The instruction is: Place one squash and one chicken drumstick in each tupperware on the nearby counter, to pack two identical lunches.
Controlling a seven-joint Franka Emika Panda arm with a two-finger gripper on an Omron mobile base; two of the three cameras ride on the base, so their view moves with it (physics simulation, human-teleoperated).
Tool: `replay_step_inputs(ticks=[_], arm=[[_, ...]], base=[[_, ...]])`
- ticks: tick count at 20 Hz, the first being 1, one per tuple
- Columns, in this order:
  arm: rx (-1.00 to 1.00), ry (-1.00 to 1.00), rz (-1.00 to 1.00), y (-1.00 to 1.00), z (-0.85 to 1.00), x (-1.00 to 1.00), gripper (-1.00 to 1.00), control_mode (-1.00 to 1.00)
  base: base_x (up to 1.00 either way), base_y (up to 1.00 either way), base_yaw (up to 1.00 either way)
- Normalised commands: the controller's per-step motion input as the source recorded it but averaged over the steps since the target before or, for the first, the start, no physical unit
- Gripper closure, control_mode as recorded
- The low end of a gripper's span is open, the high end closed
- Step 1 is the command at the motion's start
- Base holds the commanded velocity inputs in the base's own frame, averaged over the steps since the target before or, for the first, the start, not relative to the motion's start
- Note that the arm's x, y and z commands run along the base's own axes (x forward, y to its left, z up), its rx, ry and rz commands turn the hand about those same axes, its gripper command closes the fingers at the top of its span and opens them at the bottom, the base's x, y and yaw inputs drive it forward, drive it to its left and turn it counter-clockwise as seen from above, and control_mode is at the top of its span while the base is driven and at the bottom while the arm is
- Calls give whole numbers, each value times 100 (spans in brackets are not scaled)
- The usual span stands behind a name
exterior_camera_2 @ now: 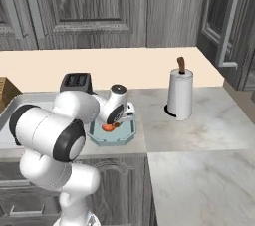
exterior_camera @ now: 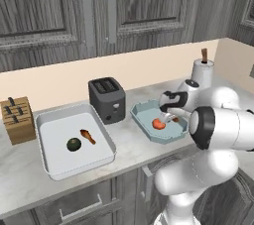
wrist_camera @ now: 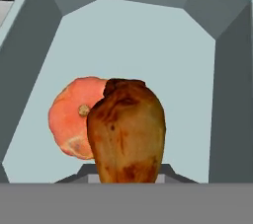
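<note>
Drumstick in gripper over octagonal tupperware, beside orange squash.

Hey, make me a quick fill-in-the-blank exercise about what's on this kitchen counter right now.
1. The dark green squash lies in the ____ tupperware.
2. The black toaster stands between the two ____.
3. The gripper holds a drumstick over the ____ squash.
Missing words: white; tupperwares; orange
</note>
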Motion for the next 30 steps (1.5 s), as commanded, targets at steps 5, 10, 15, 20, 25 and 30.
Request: replay_step_inputs(ticks=[5,10,15,20,25,30], arm=[[0,0,0,-1,-30,36,-100,-100],[0,0,0,0,-19,14,-100,-100],[0,0,2,0,4,-5,-100,-100],[-2,0,2,16,61,-56,-100,-100],[-2,-10,0,12,79,-86,-100,-100],[0,-19,0,1,74,-100,-100,-100]], base=[[0,0,0],[0,0,0],[0,0,0],[0,0,0],[0,0,0],[0,0,0]])
